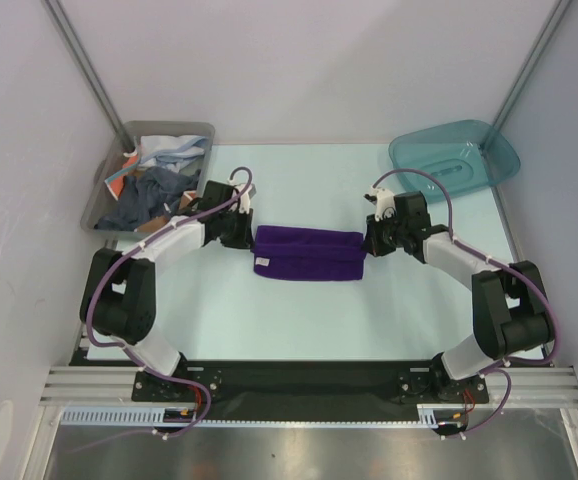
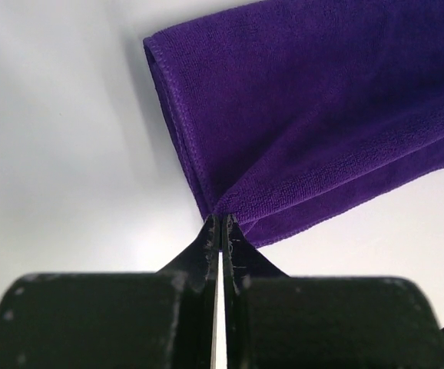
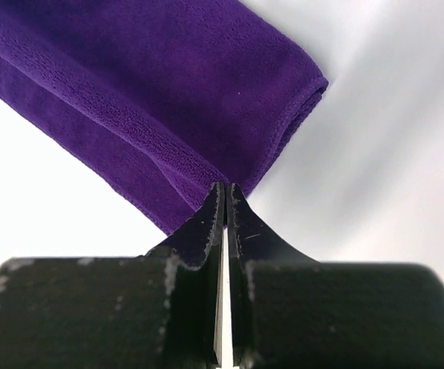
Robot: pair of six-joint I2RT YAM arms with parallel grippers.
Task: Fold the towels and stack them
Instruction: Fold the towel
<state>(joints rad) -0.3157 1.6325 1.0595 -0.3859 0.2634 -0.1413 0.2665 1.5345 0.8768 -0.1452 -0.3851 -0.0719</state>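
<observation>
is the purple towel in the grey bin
No, the purple towel is stretched between the left gripper and right gripper over the table, outside the grey bin.

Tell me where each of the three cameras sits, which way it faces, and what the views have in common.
Top external: above and behind the arms, looking down on the table; left arm and right arm show, purple towel between them, grey bin far left, teal bin far right.
Left wrist: on the left wrist, looking along the shut left claw pinching a towel corner.
Right wrist: on the right wrist, looking along the shut right claw pinching the opposite end.
Shared: all three see the purple towel.
</observation>
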